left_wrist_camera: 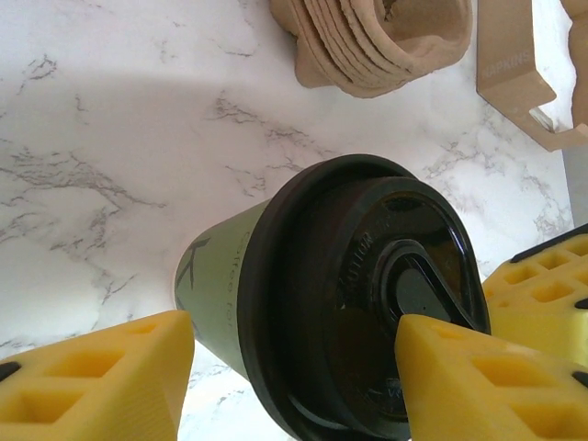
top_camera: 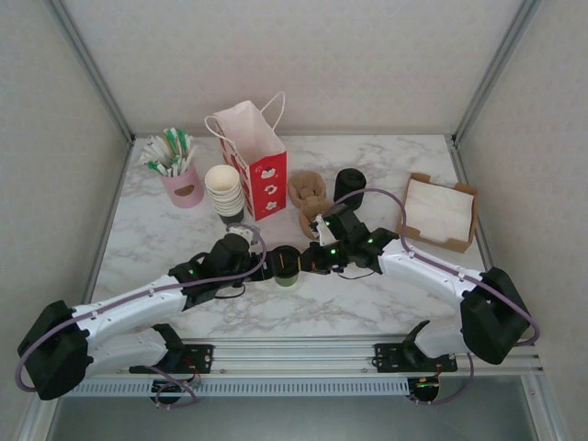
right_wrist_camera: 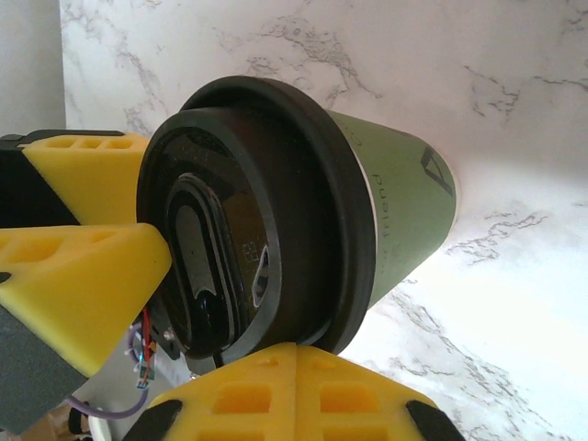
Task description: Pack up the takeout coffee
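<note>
Nearest the near edge of the table point(top_camera: 367, 303), roughly midway along it, the takeout coffee point(top_camera: 286, 263) stands upright on the marble with both arms converged on it.

The left gripper point(top_camera: 266, 266) comes in from the cup's left. In its wrist view, one finger point(left_wrist_camera: 101, 377) lies against the olive-green wall and the other point(left_wrist_camera: 487, 386) against the black lid's rim. As far as can be judged, it is not grasping the cup.

The right gripper point(top_camera: 310, 260) is clenched on nothing. In its wrist view, the two fingers are pressed flat together, with the tips point(right_wrist_camera: 296, 367) at the rim of the lid. Actual contact cannot be confirmed.

The lid appears fully seated, and the step in hand is judged to be pressing it onto the cup.

Further back, past mid-table, lie the pulp cup carriers point(top_camera: 310, 197). Towards the far edge stand the red-and-white paper bag point(top_camera: 260, 165), mouth up, and a stack of cream cups point(top_camera: 224, 188) just left of it.

The next move calls for the right gripper to draw clear of the lid. The left should then draw back to the left, leaving the cup standing in place. The bag's narrow mouth and loose handles will demand a straight descent.
</note>
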Motion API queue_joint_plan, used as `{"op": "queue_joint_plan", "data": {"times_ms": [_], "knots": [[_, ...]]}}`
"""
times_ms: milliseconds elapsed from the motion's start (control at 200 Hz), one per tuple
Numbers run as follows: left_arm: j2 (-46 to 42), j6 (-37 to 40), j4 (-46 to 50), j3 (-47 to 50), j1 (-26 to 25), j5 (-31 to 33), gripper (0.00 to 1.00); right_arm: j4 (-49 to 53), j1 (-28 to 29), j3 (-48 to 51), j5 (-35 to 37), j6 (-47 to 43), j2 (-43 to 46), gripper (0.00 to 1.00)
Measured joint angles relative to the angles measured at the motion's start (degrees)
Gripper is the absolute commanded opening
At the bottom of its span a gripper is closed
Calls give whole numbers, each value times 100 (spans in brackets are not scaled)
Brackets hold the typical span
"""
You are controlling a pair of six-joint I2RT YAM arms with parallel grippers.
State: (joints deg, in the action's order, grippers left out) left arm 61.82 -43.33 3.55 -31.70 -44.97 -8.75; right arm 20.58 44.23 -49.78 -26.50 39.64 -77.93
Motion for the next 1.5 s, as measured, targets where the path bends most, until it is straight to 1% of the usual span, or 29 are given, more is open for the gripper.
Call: {"op": "queue_joint_plan", "data": {"times_ms": [85,175,230,320,376,426,761,866,1021,1117,1502], "knots": [[-103,0,111,-4,0,138,70,245,28,-83,190,-39,81,12],[-205,-9,339,-105,2,315,81,597,31,-260,396,-146,190,19],[-243,-24,483,-243,7,439,90,778,31,-422,487,-210,260,23],[-326,33,675,-540,44,632,99,1040,31,-737,603,-326,372,29],[-387,28,822,-748,83,743,100,1191,31,-918,682,-407,420,31],[-455,59,973,-951,127,855,100,1364,31,-1091,748,-461,455,36],[-1027,208,2203,-2712,238,1547,100,2559,28,-2284,1198,-1045,866,86],[-1023,223,2608,-3233,249,1768,100,2861,-2,-2603,1329,-1263,1038,99],[-907,164,3169,-3779,256,2168,100,3235,-85,-2924,1593,-1397,1130,99],[-905,81,3346,-3847,271,2339,100,3407,-85,-2970,1672,-1392,1132,99],[-1978,-26,3397,-2771,271,2465,100,3480,-85,-2476,1801,-1176,1388,99]]}}
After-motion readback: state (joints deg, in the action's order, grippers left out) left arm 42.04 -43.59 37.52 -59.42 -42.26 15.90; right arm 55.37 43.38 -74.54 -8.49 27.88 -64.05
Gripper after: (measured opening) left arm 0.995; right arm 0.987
